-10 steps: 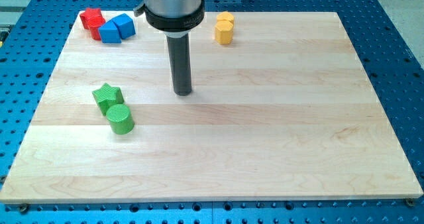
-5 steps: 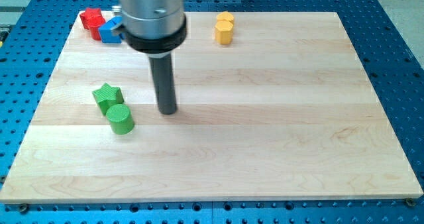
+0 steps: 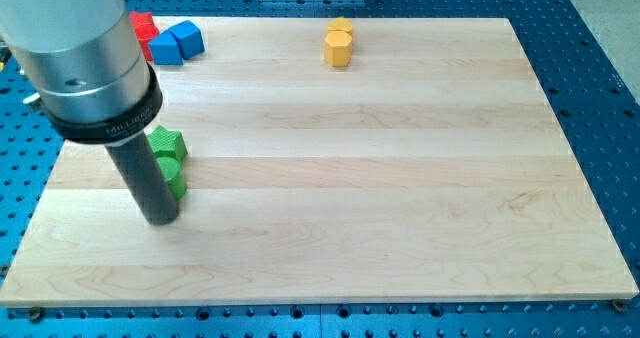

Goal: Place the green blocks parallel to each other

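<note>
Looking from here, where has the dark rod's tip [image 3: 162, 219] got to? my neighbour asks.

Low on the pale wooden board [image 3: 400, 178], I tell him. The green cylinder block [image 3: 177, 182] sits just behind it, towards the view's top and a shade right, mostly hidden by the rod. Whether they touch, I cannot tell. The green star-shaped block [image 3: 168, 143] is just beyond that again, pressed up against the cylinder.

Is it holding anything?

It has nothing to hold with. It is a bare rod, no jaws to open or shut, so it can only shove.

How will those greens behave?

Small, hard and light, I would guess, sliding easily on smooth wood. The round one should roll off a glancing push, so it wants meeting square on its side. The star has points that could catch and spin it.

And the rest?

Far from the tip, at the view's top: two red blocks [image 3: 144, 26], two blue blocks [image 3: 176, 41], and off right a yellow pair [image 3: 339, 44].
</note>
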### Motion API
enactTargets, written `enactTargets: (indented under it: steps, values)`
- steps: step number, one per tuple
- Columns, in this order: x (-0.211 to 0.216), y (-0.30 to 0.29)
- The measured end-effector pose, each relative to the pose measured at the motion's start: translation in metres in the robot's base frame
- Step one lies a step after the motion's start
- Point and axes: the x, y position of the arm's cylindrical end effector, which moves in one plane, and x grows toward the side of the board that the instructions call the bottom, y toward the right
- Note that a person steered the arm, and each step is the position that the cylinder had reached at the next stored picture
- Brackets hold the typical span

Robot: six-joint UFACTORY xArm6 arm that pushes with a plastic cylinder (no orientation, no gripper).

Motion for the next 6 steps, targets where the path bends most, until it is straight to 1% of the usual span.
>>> enactTargets:
  steps: [2, 3, 5, 6]
  values:
    - [-0.062, 0.0]
    - [-0.083, 0.0]
    - [-0.103, 0.003]
    - [-0.103, 0.037]
